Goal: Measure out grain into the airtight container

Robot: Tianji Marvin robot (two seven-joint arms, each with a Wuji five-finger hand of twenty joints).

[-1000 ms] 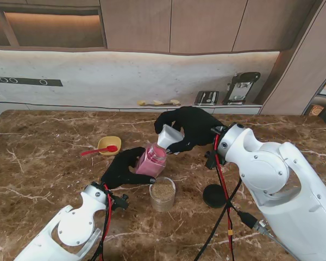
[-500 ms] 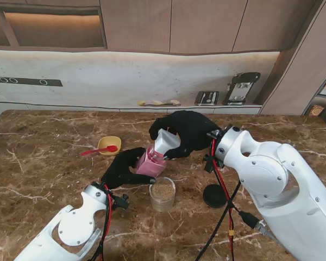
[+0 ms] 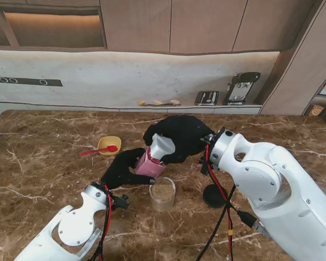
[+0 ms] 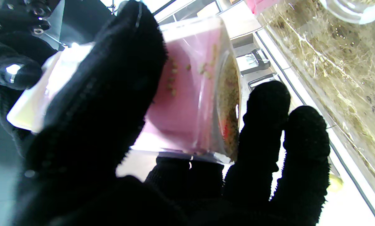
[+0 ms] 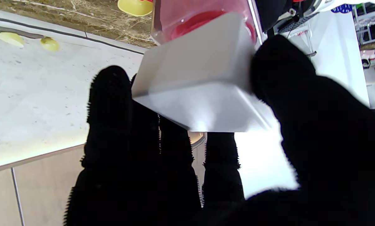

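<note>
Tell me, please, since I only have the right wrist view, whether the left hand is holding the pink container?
Observer: Yes, the left hand is closed around the pink container, which is tilted.
Operator: Thank you; is any grain inside it?
Observer: Yes, grain lies at one end, with loose kernels on the pink wall.
Operator: What else stands nearby?
Observer: A glass jar holding grain stands on the table, nearer to me than the pink container.

Kitchen: marble counter, wood cabinets, backsplash w/ appliances.
</note>
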